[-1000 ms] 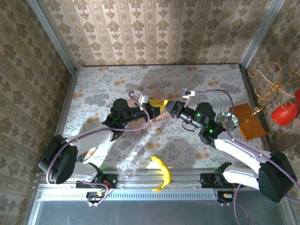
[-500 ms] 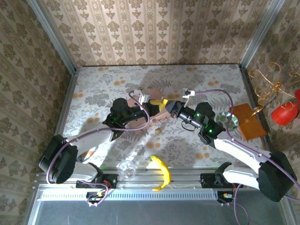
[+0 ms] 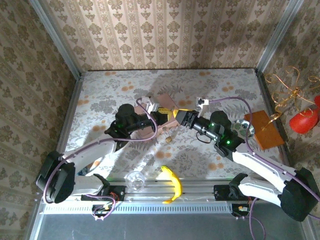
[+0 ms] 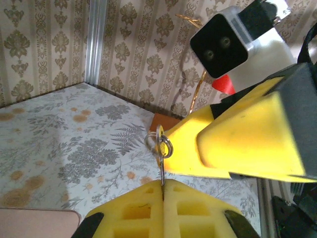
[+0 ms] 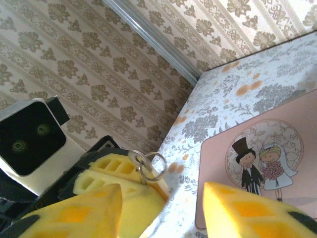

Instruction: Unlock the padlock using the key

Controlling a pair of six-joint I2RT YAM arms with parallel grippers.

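Note:
The key [image 4: 162, 168] is a thin dark sliver standing upright, its blade pinched between the yellow pads of my left gripper [image 4: 163, 184], which is shut on it. Its silvery ring [image 5: 148, 165] sticks up above the pads. My right gripper [image 5: 162, 191] is open right in front of the ring, one finger on each side and touching nothing. In the top view the two grippers meet tip to tip, left gripper [image 3: 162, 116] and right gripper [image 3: 178, 116], above the pink tin [image 3: 150, 131]. The small brass padlock [image 3: 170, 139] lies on the table just in front of them.
The pink tin [image 5: 257, 163] with its top-hat figure lies under both grippers. A banana [image 3: 172, 183] and a clear glass [image 3: 135, 180] sit near the front rail. A brown block [image 3: 262, 129] and a red ornament [image 3: 305, 120] are at the right.
My right gripper has opened and let go of the key and drawn back slightly. The left gripper has shut on the key's blade and now holds it alone.

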